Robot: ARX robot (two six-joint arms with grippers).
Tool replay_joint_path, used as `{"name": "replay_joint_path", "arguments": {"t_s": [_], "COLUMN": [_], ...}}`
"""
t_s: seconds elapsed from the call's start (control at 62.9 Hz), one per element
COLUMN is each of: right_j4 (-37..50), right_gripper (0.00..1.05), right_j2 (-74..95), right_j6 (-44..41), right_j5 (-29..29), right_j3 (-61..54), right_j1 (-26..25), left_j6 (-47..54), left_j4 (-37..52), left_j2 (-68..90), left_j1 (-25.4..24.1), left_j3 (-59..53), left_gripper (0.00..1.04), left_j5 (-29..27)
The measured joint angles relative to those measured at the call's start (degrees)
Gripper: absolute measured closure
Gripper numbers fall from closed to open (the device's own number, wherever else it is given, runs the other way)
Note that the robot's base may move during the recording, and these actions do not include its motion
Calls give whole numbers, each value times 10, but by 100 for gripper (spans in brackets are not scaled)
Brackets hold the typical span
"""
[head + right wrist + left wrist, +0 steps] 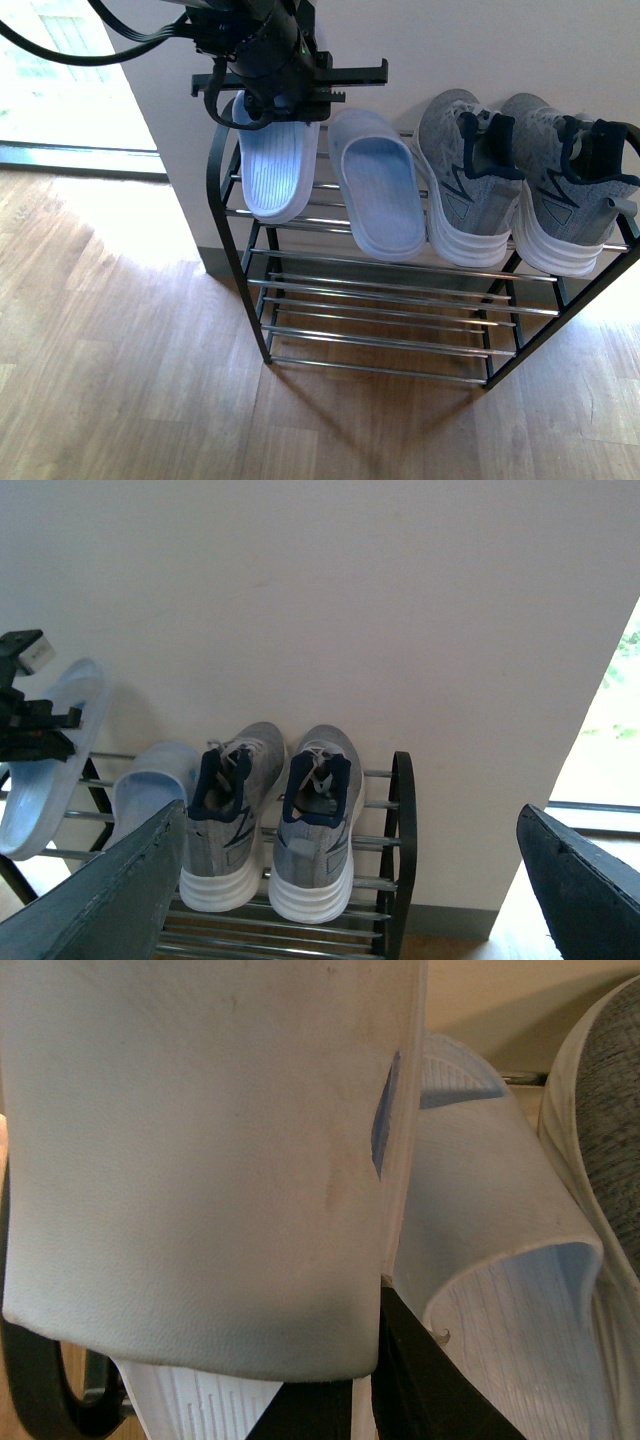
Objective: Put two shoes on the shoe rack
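Observation:
Both grey knit sneakers [465,190] [560,190] stand side by side on the right of the shoe rack's [400,300] top tier, toes toward the wall. In the right wrist view, the sneakers [225,830] [315,840] show heel-on, and my right gripper [352,815] hangs open in the air in front of the rack [400,820]. My left gripper [262,105] is shut on a pale blue slide slipper [275,165] at the rack's left end, its footbed facing the front view. That slipper's strap [200,1160] fills the left wrist view. A second slipper [380,190] lies beside it.
A pale wall [480,50] rises right behind the rack. Wooden floor [120,380] spreads in front and to the left. The lower chrome tiers [380,340] hold nothing. A bright glass opening [60,70] is at the far left.

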State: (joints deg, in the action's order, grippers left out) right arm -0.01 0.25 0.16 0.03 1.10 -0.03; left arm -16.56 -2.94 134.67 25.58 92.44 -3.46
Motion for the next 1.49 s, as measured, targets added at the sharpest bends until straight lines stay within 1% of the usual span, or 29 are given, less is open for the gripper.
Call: {"name": "replay_joint_path", "arguments": {"t_s": [0.159, 0.35, 0.397, 0.413, 0.445, 0.461, 0.509, 0.54, 0.652, 0.699, 0.715, 0.795, 0.89, 0.922, 0.938, 0.97, 1.033, 1.145, 1.272, 1.304, 1.383, 1.415, 1.494], "right_j4": [0, 0, 0, 0, 0, 0, 0, 0, 0, 0, 0, 0, 0, 0, 0, 0, 0, 0, 0, 0, 0, 0, 0], "right_gripper": [9, 9, 9, 9, 9, 9, 9, 9, 9, 9, 9, 9, 9, 9, 9, 9, 9, 9, 9, 9, 9, 9, 9], "right_j2": [0, 0, 0, 0, 0, 0, 0, 0, 0, 0, 0, 0, 0, 0, 0, 0, 0, 0, 0, 0, 0, 0, 0], "right_j6": [0, 0, 0, 0, 0, 0, 0, 0, 0, 0, 0, 0, 0, 0, 0, 0, 0, 0, 0, 0, 0, 0, 0], "right_j5": [0, 0, 0, 0, 0, 0, 0, 0, 0, 0, 0, 0, 0, 0, 0, 0, 0, 0, 0, 0, 0, 0, 0], "right_j3": [0, 0, 0, 0, 0, 0, 0, 0, 0, 0, 0, 0, 0, 0, 0, 0, 0, 0, 0, 0, 0, 0, 0], "right_j1": [0, 0, 0, 0, 0, 0, 0, 0, 0, 0, 0, 0, 0, 0, 0, 0, 0, 0, 0, 0, 0, 0, 0], "left_j6": [15, 29, 34, 37, 39, 41, 44, 49, 52, 54, 55, 55, 59, 59, 61, 68, 74, 81, 88, 88, 88, 88, 85], "left_j4": [-35, -69, -72, -72, -72, -72, -72, -69, -53, -39, -31, -10, 29, 38, 48, 64, 93, 155, 219, 223, 235, 229, 207], "left_j2": [49, 78, 80, 80, 80, 80, 80, 78, 69, 56, 47, 18, -34, -48, -63, -86, -127, -218, -336, -356, -467, -522, -604], "left_j1": [-2, -2, -1, -1, -1, 0, 0, 1, 4, 8, 10, 15, 20, 21, 22, 23, 23, 19, 7, 5, -10, -17, -30], "left_j3": [59, 97, 99, 99, 99, 99, 98, 97, 81, 63, 52, 26, -21, -34, -47, -68, -107, -198, -325, -346, -460, -507, -566], "left_gripper": [103, 103, 101, 96, 93, 89, 85, 77, 61, 51, 45, 33, 17, 14, 10, 8, 10, 9, 9, 9, 9, 9, 9], "left_j5": [-5, -12, -16, -17, -18, -19, -21, -25, -26, -33, -40, -45, -67, -74, -82, -95, -117, -155, -219, -227, -268, -282, -301]}}
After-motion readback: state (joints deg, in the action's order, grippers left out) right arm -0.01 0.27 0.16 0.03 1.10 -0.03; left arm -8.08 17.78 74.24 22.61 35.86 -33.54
